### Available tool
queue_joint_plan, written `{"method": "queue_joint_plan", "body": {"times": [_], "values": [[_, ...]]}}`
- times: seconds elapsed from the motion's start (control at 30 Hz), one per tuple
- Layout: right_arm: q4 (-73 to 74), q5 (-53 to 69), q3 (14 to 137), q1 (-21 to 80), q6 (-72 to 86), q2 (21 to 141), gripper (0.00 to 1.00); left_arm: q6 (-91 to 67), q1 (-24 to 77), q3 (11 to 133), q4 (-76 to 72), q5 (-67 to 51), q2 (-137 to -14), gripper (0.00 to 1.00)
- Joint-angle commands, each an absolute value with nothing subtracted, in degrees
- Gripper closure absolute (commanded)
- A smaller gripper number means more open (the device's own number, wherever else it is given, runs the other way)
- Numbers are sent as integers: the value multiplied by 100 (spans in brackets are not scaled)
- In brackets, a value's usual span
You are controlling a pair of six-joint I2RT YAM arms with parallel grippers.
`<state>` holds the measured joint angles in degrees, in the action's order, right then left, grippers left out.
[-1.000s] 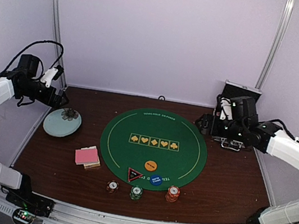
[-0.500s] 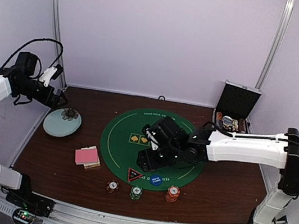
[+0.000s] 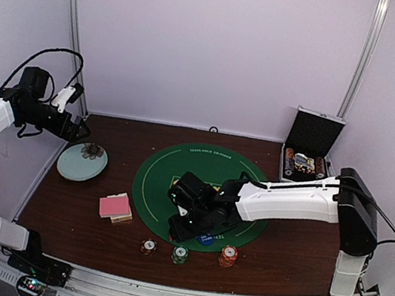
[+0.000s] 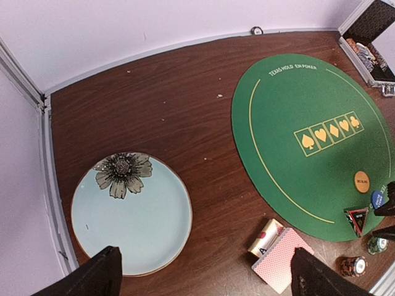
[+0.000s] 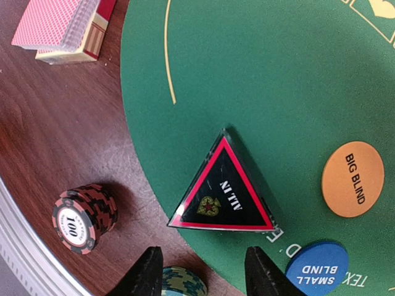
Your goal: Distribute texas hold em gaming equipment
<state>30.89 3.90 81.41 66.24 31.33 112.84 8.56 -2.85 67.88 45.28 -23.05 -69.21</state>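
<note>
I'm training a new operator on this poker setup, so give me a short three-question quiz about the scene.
1. True or false: the right gripper is half open, holding nothing.
2. The orange button reads: A) BIG BLIND B) SMALL BLIND C) ALL IN.
3. How many chip stacks stand on the wood in front of the green mat?
Key: 1 true; 2 A; 3 three.
</note>
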Motion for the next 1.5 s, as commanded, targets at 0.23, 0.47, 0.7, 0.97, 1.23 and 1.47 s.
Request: {"method": "queue_joint_plan", "body": {"times": [0.23, 0.47, 0.7, 0.97, 1.23, 1.47], "values": [[3031, 500, 7941, 6794, 3408, 11395, 54, 842, -322, 6995, 4538, -2369, -6880, 2], [2928, 545, 8002, 6794, 3488, 11602, 56, 807, -324, 7022, 4553, -2271, -6862, 2], [2938, 601, 8172, 6718, 3447, 11875, 56, 810, -316, 7050, 4554, -2288, -6862, 2], [3229, 463, 8446, 6522, 3150, 12020, 57, 830, -317, 7083, 4553, -2291, -6848, 2], [3475, 475, 8719, 6248, 2828, 12171, 56, 850, -316, 7075, 4553, -2269, -6838, 2], [3715, 590, 9403, 6231, 2579, 12687, 56, 892, -321, 7107, 4551, -2224, -6838, 2]]}}
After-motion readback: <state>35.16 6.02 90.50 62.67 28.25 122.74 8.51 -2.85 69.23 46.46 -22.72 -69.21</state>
